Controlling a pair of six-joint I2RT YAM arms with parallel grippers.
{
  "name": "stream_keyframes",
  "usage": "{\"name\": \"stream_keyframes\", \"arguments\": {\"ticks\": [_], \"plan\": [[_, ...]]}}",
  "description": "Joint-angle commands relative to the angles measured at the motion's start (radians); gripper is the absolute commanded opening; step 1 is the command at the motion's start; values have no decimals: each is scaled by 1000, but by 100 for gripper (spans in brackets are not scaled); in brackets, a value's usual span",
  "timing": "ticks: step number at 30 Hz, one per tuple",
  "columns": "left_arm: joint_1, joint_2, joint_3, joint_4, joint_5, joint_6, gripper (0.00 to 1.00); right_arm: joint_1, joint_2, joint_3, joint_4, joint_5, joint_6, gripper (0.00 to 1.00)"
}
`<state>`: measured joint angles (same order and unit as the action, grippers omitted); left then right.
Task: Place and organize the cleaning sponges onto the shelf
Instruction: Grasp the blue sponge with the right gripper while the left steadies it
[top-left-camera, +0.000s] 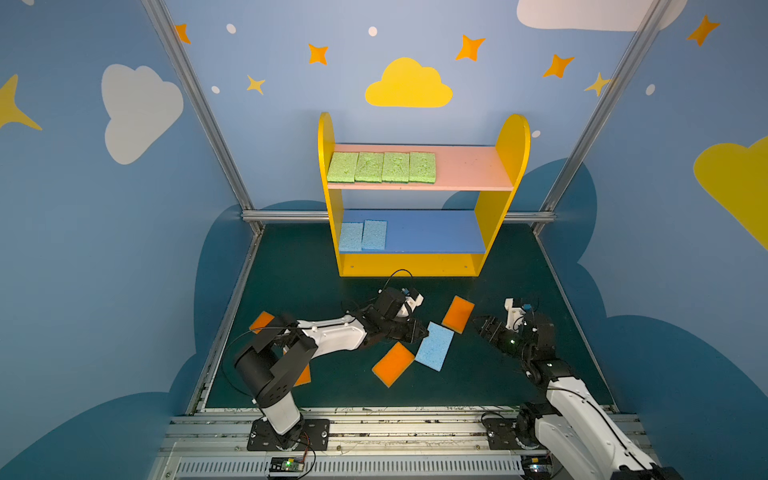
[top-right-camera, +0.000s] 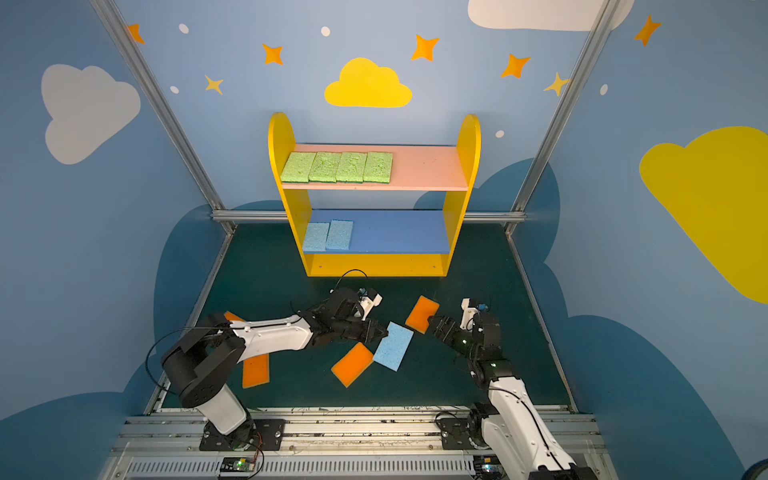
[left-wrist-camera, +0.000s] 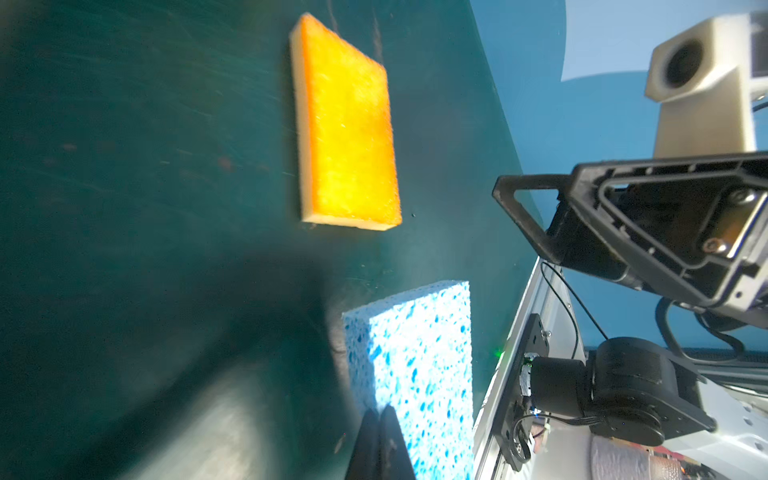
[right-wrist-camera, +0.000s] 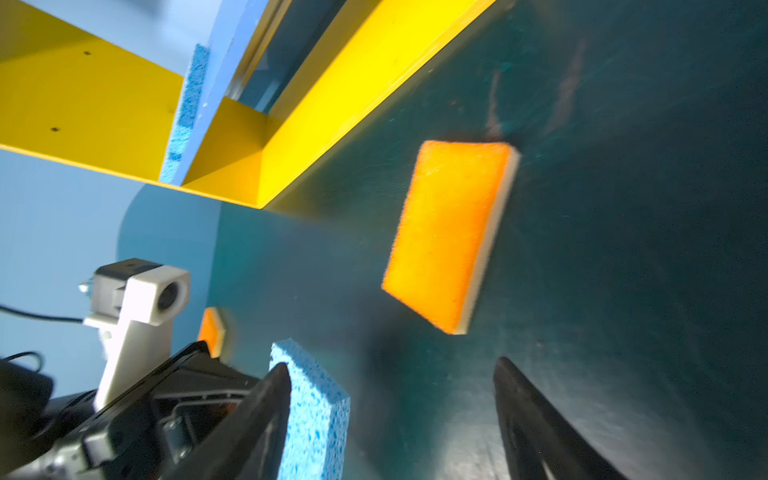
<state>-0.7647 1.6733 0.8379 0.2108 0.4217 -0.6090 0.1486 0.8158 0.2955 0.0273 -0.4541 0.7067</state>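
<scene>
Four orange rectangular sponges (top-left-camera: 392, 363), yellow-backed, are scattered flat on the dark desk (top-left-camera: 519, 270). The left claw (top-left-camera: 424, 332) is pressed together at a corner of a porous blue sponge (top-left-camera: 434, 347); the right claw (top-left-camera: 480, 324) is spread near it. Behind, green pads (top-left-camera: 381, 167) and blue pads (top-left-camera: 362, 236) are lined up on the shelf (top-left-camera: 513, 137).

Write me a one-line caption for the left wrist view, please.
Left gripper, shut, by a blue sponge; an orange sponge lies flat farther on.

Blue cloud-painted walls (top-left-camera: 270, 124); dark green floor (top-left-camera: 299, 270)
</scene>
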Motion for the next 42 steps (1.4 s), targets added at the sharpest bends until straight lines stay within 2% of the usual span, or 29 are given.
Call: {"name": "stream_keyframes", "arguments": {"ticks": [1, 9, 12, 15, 23, 27, 35, 42], "plan": [[30, -51, -35, -9, 6, 25, 3, 42, 70, 74, 79, -156, 3, 77], [111, -189, -106, -3, 23, 27, 3, 245, 307, 232, 132, -237, -24, 76], [141, -241, -128, -8, 31, 27, 3, 292, 395, 305, 110, -262, -33, 68], [171, -292, -152, -20, 47, 26, 3, 321, 459, 333, 155, -274, -9, 60], [245, -398, -211, -48, 44, 4, 3, 406, 572, 372, 255, -312, 11, 58], [275, -424, -225, -38, 65, -7, 3, 442, 620, 433, 273, -332, 15, 51], [344, -459, -240, -36, 83, -26, 3, 466, 681, 465, 324, -362, 39, 43], [367, -474, -234, -36, 92, -32, 3, 481, 733, 488, 379, -396, 66, 36]]}}
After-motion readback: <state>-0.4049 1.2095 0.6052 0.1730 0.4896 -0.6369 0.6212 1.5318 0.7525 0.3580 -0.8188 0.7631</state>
